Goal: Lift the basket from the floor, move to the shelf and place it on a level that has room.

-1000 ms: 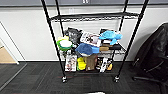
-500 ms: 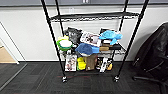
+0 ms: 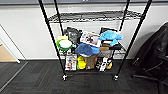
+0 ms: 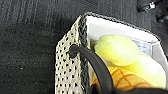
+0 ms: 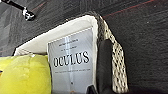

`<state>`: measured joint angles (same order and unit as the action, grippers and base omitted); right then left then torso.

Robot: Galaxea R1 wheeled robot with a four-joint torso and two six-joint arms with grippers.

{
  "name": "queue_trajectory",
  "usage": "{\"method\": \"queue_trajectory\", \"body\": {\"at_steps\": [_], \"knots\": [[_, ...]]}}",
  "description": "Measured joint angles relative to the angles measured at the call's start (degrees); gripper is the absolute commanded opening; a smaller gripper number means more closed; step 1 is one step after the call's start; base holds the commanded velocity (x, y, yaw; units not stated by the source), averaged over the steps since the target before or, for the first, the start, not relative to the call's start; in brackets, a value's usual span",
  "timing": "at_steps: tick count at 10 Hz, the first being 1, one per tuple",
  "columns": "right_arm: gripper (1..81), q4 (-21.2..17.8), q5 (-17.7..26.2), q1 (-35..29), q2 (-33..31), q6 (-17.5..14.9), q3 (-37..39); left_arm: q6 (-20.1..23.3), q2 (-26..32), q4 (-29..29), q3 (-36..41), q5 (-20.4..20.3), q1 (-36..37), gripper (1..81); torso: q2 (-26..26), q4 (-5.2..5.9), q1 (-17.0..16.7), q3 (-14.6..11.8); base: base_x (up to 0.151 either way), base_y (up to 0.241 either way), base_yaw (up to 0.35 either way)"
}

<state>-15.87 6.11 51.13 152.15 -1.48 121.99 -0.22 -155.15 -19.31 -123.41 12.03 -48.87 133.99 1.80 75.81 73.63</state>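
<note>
Basket (image 4: 71,67) above carpet (image 4: 27,50), woven wall and pale rim seen from both wrist cameras. Inside: yellow plush (image 4: 117,50), orange-patterned item (image 4: 127,78), white box (image 5: 72,62) lettered OCULUS. Dark handle (image 4: 95,66) arches over rim. Gripper finger state: cannot tell, either arm. Ahead, shelf (image 3: 50,30) against wall; upper tier (image 3: 95,16) bare, lower tiers crowded: blue plush (image 3: 111,36), green bowl (image 3: 64,45).
</note>
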Motion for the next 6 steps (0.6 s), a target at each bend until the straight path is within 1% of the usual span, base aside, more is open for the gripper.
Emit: {"method": "queue_trajectory", "body": {"at_steps": [3, 5, 6], "knots": [[1.0, 0.1, 0.8, -2.5, 1.0, -0.1, 0.7, 0.0, -0.1, -0.2, 0.0, 0.2, 1.9, 1.0, -5.8, 0.0, -3.7, 0.0, 0.0, 0.0, 0.0], [1.0, 0.5, 3.9, -4.5, 1.3, -0.2, 2.0, -0.1, -0.3, -0.5, 0.1, 2.0, 3.7, 1.0, -9.7, 0.0, -6.2, 0.0, 0.0, 0.0, 0.0], [1.0, 0.5, 4.7, -5.1, 1.7, -0.2, 3.1, -0.1, -0.4, -0.9, 0.3, 2.5, 4.6, 1.0, -11.5, 0.0, -7.3, 0.0, 0.0, 0.0, 0.0]]}}
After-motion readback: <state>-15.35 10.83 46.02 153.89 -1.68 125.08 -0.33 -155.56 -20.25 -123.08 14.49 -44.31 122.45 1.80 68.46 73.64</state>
